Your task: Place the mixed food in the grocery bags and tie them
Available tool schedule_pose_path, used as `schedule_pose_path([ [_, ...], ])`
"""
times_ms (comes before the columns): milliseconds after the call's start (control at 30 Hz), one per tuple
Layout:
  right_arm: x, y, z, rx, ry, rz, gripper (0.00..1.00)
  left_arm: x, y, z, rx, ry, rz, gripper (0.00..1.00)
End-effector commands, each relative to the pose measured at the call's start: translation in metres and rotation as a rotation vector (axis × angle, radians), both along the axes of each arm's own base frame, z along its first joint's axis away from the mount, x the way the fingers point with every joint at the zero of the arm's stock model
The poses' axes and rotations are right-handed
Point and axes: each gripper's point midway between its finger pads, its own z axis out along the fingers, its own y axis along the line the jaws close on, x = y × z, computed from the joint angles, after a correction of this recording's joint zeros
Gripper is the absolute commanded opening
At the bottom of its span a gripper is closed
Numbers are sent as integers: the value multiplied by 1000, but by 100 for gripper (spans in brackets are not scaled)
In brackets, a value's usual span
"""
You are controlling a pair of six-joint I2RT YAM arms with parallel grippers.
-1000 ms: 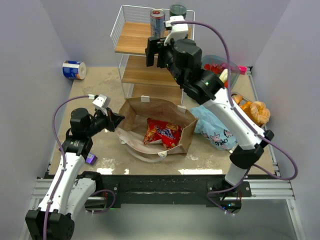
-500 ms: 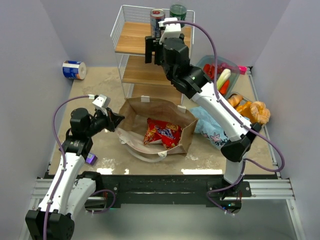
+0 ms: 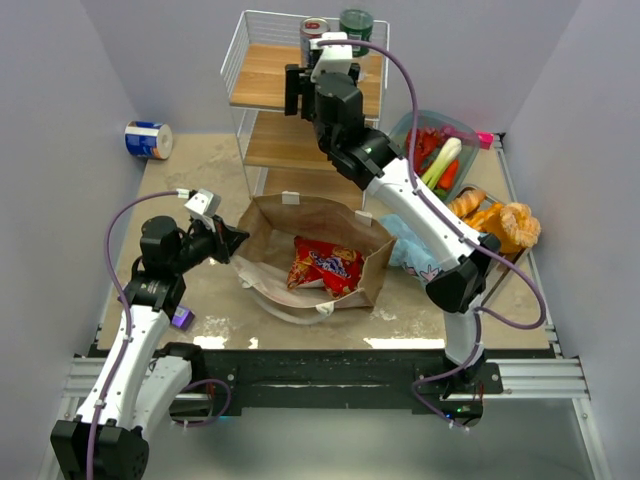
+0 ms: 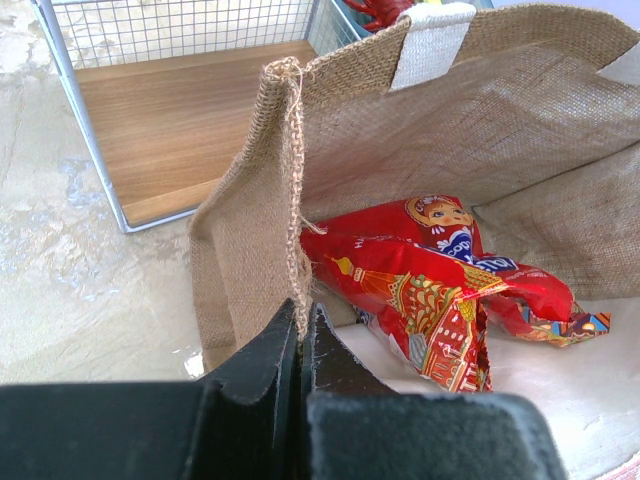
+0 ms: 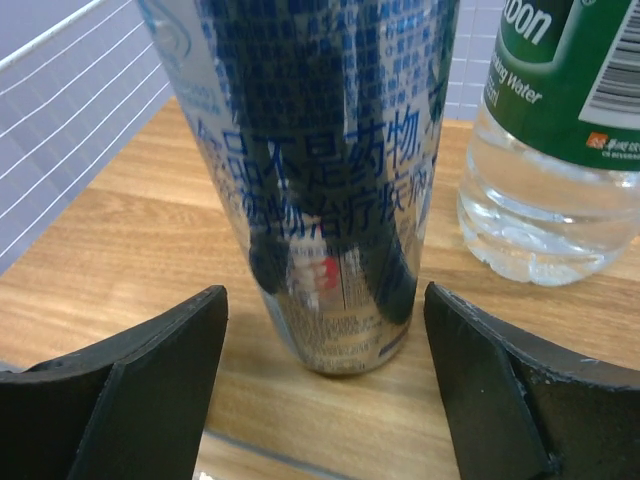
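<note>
Straddling the drink can (image 5: 320, 150) on the top shelf (image 5: 120, 240), my right gripper (image 5: 322, 300) stands wide, fingers clear of it. The tops of the can and the bottle (image 5: 540, 150) are cut off. My left gripper (image 4: 300, 335) pinches the brown bag (image 4: 480, 130) at its rim, with the snack packet (image 4: 430, 290) inside.

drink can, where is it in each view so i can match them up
Top external: drink can at top centre, on the wire rack's top shelf.
Left wrist: not in it.
Right wrist: centre, standing between the right gripper's open fingers, bottle to its right.
Shared landmark: the wire rack, seen in all three views.
</note>
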Motion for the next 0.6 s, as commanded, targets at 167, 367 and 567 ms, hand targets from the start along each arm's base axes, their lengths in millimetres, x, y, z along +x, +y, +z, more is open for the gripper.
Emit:
schedule_pose_path([
  [167,25,3,-5,24,-53,-75,75,0,-4,9,-22,-34,-16,0],
  [367,32,2,-3,4,-91,-107,65,1,-2,11,-20,-42,-7,0],
  [567,39,12,-4,-34,-131,-79,43,1,-2,11,-16,-42,-5,0],
])
